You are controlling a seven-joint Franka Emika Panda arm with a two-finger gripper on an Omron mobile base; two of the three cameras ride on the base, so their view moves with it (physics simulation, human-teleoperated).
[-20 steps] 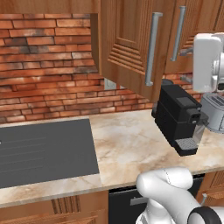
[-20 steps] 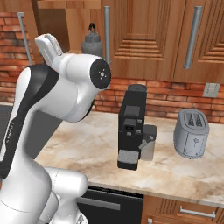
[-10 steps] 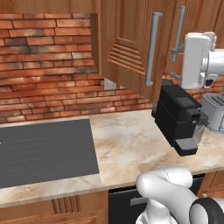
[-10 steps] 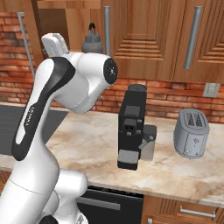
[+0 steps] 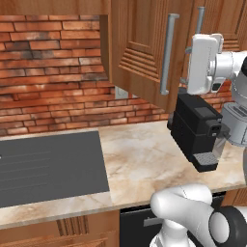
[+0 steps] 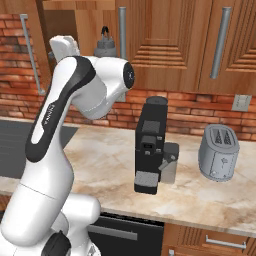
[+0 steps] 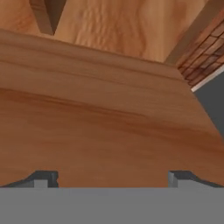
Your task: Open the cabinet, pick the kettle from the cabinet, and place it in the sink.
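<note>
The cabinet's left door [image 5: 140, 48] stands swung open, its grey bar handle [image 5: 166, 53] facing the room. On the shelf inside sits the grey kettle [image 6: 106, 46], with a black arched handle. My white hand [image 5: 205, 62] hangs in front of the cabinet above the coffee machine, and appears as the hand [image 6: 65, 47] left of the kettle. In the hand view my gripper [image 7: 112, 179] is open and holds nothing, its fingertips [image 7: 43, 178] wide apart before a reddish wooden cabinet panel [image 7: 109, 109]. The sink's basin is out of view.
A boxy black coffee machine [image 5: 198, 130] stands on the marble counter [image 5: 140, 159] under the cabinet. A grey toaster [image 6: 219, 152] sits to its right. The sink's dark draining board lies at the left, against a brick wall [image 5: 48, 72]. The neighbouring wall cabinet doors [image 6: 165, 40] are shut.
My hand has moved left and slightly up toward the open cabinet, and the elbow has risen. The gripper has stayed open. Kettle and door have not moved.
</note>
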